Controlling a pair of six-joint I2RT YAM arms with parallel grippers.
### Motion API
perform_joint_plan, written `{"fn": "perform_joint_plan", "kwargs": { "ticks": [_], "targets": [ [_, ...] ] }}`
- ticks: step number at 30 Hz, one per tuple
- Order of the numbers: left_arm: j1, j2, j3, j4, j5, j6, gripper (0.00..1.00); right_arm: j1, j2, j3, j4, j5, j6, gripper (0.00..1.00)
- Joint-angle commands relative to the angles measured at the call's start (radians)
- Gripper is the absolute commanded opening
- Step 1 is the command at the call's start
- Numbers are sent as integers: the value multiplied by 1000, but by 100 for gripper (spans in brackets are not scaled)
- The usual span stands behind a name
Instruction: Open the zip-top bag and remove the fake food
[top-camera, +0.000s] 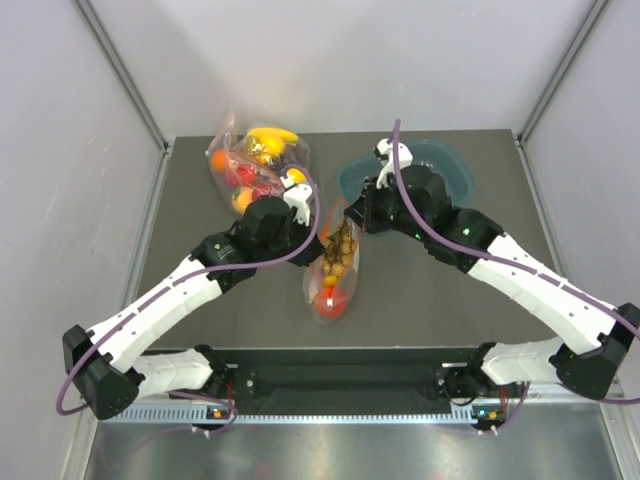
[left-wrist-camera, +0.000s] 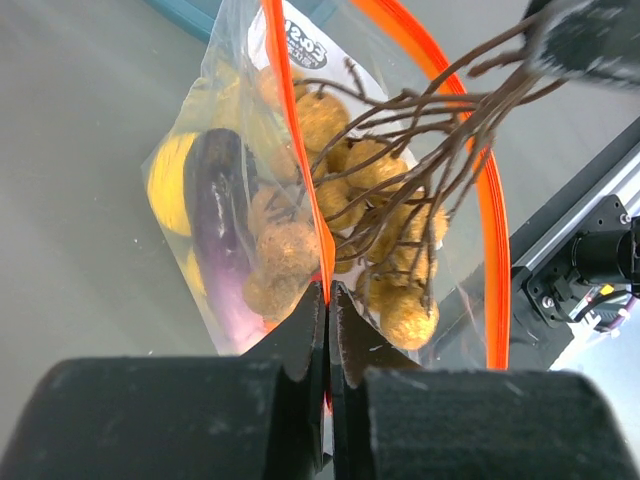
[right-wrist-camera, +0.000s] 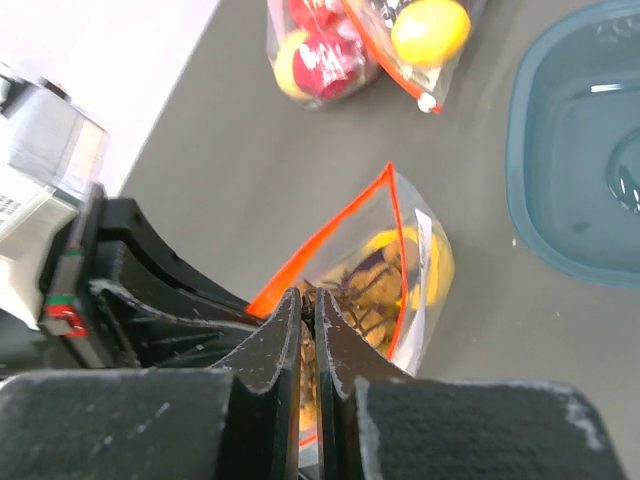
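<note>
Nearest the arm bases, the dark counter (top-camera: 450, 290) carries the zip-top bag (top-camera: 335, 280) at its centre, between the two arms. The closed bottom of the bag points to the near edge and its mouth to the far side. A red tomato (top-camera: 330, 303) sits in the near end.

Left end effector (left-wrist-camera: 327, 300): jaws closed tight, pinching one lip of the red-orange zip strip (left-wrist-camera: 495, 250). The other lip bows away from it, so the mouth stands open.

Contents seen through the clear plastic in the left wrist view: a purple eggplant (left-wrist-camera: 215, 200), a yellow fruit (left-wrist-camera: 168, 185) just beside it, and a brown knobbly cluster (left-wrist-camera: 400, 300) whose stems reach out through the mouth.

Right end effector (right-wrist-camera: 309, 300): jaws narrowed to a slit at the bag's mouth. The stems run up into it and it appears to grip them. The round parts of the cluster are inside the bag.

Farther back on the left, apart from the first bag, lies a second clear bag (top-camera: 250, 165) holding a banana (top-camera: 272, 135) and an orange (top-camera: 218, 158). At far right stands a teal basin (top-camera: 455, 180); the right arm overlaps its near rim.
</note>
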Motion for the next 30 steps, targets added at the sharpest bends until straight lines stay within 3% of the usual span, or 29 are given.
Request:
{"fn": "perform_joint_plan", "kwargs": {
  "ticks": [1, 9, 22, 30],
  "targets": [
    [3, -9, -7, 8, -14, -11, 0, 10, -40, 75, 28, 25, 13, 0],
    [15, -19, -30, -4, -98, -66, 0, 10, -63, 138, 8, 52, 9, 0],
    [70, -29, -76, 4, -81, -91, 0, -19, -97, 207, 2, 121, -14, 0],
    [89, -17, -81, 2, -66, -88, 0, -159, -135, 209, 67, 58, -2, 0]
  ]
}}
